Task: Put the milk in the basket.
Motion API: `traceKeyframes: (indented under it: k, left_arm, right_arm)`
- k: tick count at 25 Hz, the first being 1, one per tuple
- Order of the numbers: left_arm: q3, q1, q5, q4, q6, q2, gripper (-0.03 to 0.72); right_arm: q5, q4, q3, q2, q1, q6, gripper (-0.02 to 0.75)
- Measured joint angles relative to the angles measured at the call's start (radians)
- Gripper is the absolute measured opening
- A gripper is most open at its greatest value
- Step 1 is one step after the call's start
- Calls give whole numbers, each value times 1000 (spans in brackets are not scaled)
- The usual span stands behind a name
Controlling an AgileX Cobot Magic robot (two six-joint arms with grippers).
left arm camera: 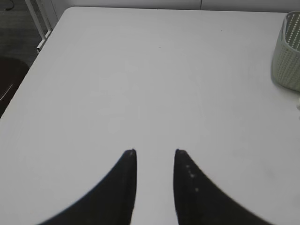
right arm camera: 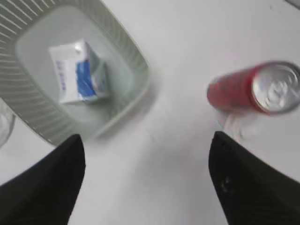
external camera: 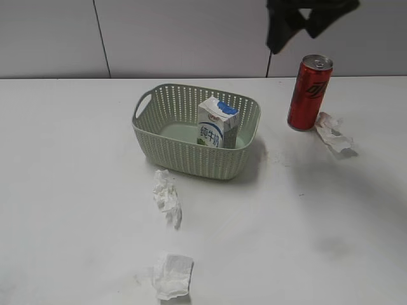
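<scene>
Milk (external camera: 217, 122) upright in basket (external camera: 166, 153), mid-desk; light, stiff carton, grippable across flat sides. Right gripper (right arm camera: 145, 180) wide open, empty; left gripper (left arm camera: 154, 152) slightly parted, empty.

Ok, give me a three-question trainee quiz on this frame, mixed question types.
1. True or false: the milk stands upright inside the basket.
2. What stands right of the basket, by a crumpled tissue? A) red can B) bottle C) cup
3. Fill in: the right claw is ____ and holds nothing.

Key: 1 true. 2 A, the can. 3 open; it hangs above the table, clear of the milk.
</scene>
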Motion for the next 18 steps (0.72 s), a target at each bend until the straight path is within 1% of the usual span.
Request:
traceKeyframes:
  k: [4, 7, 11, 18]
  left_arm:
    - [0, 0, 0, 0, 0, 0, 220]
    - [0, 0, 0, 0, 0, 0, 220]
    - [0, 0, 0, 0, 0, 0, 220]
    - [0, 0, 0, 0, 0, 0, 220]
  right_arm:
    - [3, 17, 155, -118, -107, 39, 636]
    - [-19, 19, 286, -214, -153, 67, 630]
    - [-48, 19, 451, -340, -176, 106, 626]
    - [-120, 23, 780, -590, -177, 154, 616]
